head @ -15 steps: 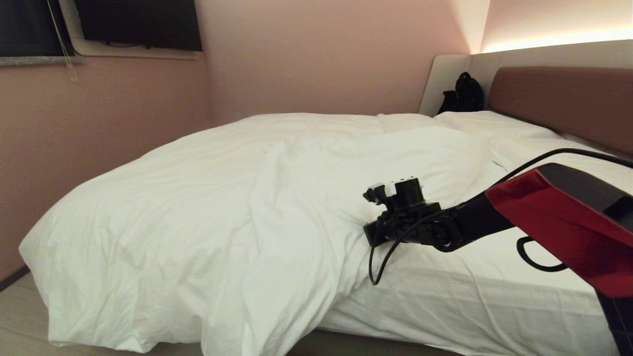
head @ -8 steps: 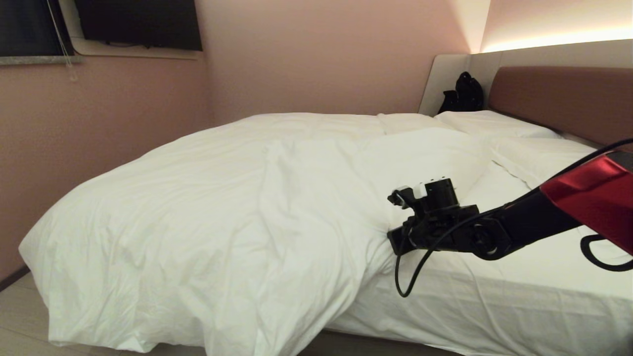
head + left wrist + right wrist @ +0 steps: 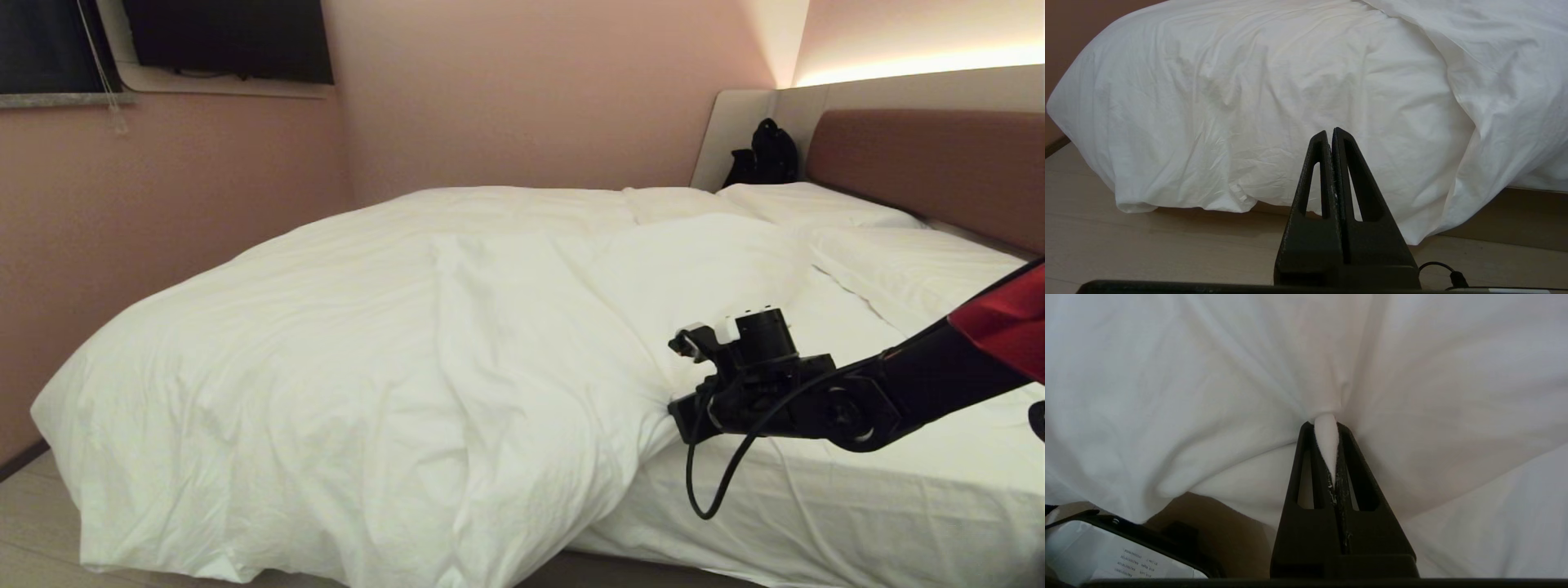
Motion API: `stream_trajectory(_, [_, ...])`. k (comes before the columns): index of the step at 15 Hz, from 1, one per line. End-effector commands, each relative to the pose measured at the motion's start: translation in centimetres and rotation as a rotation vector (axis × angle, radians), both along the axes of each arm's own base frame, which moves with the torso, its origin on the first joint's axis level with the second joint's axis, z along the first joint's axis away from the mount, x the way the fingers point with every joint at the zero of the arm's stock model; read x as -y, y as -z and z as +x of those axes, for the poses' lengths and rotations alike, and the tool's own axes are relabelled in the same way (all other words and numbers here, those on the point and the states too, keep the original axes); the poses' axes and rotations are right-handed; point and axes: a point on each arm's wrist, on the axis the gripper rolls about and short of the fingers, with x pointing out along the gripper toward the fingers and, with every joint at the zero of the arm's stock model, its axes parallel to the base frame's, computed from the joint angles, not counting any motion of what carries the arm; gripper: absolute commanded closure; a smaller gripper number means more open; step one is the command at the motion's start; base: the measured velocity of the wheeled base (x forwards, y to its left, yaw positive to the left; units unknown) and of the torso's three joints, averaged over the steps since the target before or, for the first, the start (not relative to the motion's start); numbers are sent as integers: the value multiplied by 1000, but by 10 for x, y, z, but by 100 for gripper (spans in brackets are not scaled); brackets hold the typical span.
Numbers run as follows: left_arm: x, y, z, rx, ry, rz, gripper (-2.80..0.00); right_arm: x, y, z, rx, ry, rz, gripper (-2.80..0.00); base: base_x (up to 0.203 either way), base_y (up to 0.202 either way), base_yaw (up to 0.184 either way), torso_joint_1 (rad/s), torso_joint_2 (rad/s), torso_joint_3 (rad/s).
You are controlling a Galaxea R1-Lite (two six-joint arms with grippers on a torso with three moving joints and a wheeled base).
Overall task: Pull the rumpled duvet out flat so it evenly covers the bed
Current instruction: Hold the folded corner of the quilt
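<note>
Duvet point(image 3: 392, 359) lies bunched toward the bed's point(image 3: 857, 506) foot, its edge pinched in the right hand point(image 3: 1327, 457), bare sheet stretching headboard-ward; left hand point(image 3: 1333, 171), closed empty, hangs beside the foot.

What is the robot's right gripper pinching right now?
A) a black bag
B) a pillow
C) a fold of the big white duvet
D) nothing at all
C: in the right wrist view the right gripper is shut on a fold of the white duvet, and creases run out from the pinch.
</note>
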Motion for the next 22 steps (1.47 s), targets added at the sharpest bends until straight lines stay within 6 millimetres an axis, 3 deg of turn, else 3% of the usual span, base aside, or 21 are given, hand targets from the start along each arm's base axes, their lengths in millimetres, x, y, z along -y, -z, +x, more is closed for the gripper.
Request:
stream_trajectory(1, [0, 0, 0, 0, 0, 0, 0, 1, 2, -3, -10, -2, -4, 0, 0, 0, 0, 0, 0, 0])
stream_trajectory(4, [0, 0, 0, 0, 0, 0, 0, 1, 5, -4, -20, -2, -7, 0, 0, 0, 0, 0, 0, 0])
stream_trajectory(5, [0, 0, 0, 0, 0, 0, 0, 1, 5, -4, -20, -2, -7, -280, 0, 0, 0, 0, 0, 0])
stream_trajectory(12, [0, 0, 0, 0, 0, 0, 0, 0, -7, -1, 46, 3, 22, -280, 0, 0, 0, 0, 0, 0])
stream_trajectory(15, [0, 0, 0, 0, 0, 0, 0, -10, -58, 2, 204, -17, 82, -280, 0, 0, 0, 0, 0, 0])
stream_trajectory(19, [0, 0, 0, 0, 0, 0, 0, -30, -79, 22, 293, -34, 125, -280, 0, 0, 0, 0, 0, 0])
stream_trajectory(20, [0, 0, 0, 0, 0, 0, 0, -31, -79, 23, 293, -34, 126, 0, 0, 0, 0, 0, 0, 0])
stream_trajectory(22, [0, 0, 0, 0, 0, 0, 0, -39, -76, 31, 302, -39, 129, 0, 0, 0, 0, 0, 0, 0])
